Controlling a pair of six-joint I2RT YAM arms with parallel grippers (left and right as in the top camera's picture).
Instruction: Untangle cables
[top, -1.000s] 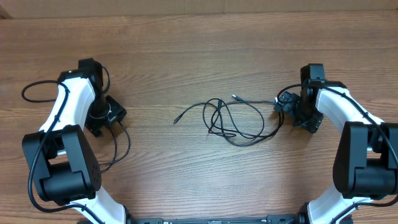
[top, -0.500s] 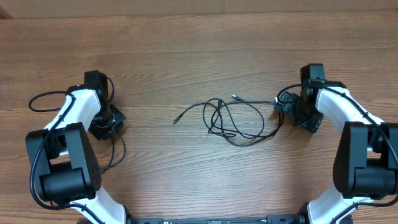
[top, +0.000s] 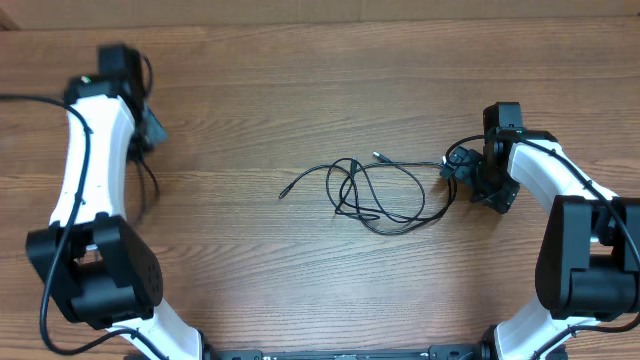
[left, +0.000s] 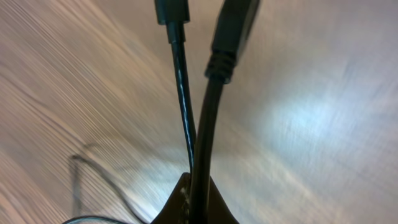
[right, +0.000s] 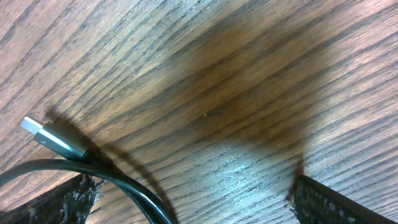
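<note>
A tangle of thin black cables (top: 368, 195) lies mid-table, one loose end (top: 282, 193) reaching left and a silver tip (top: 378, 156) at the back. My left gripper (top: 147, 127) is at the far left, raised. In the left wrist view it (left: 193, 200) is shut on a black cord (left: 202, 137); a thinner cord (left: 182, 81) runs beside it, and both end in plugs. My right gripper (top: 478, 180) sits at the tangle's right end. Its fingers (right: 336, 200) stand open over the wood, with a black cord (right: 127, 185) and silver plug (right: 42, 133) by the left finger.
The wooden table (top: 320, 80) ends in a pale strip along its far edge. A thin black wire (top: 30, 97) trails left from the left arm. Both arm bases (top: 100, 280) stand at the near corners. The left wrist view is blurred.
The left gripper has closed and its arm has swung from the table's left-middle up toward the far left corner, pulling the black cord along. The right arm and the tangle have not moved.
</note>
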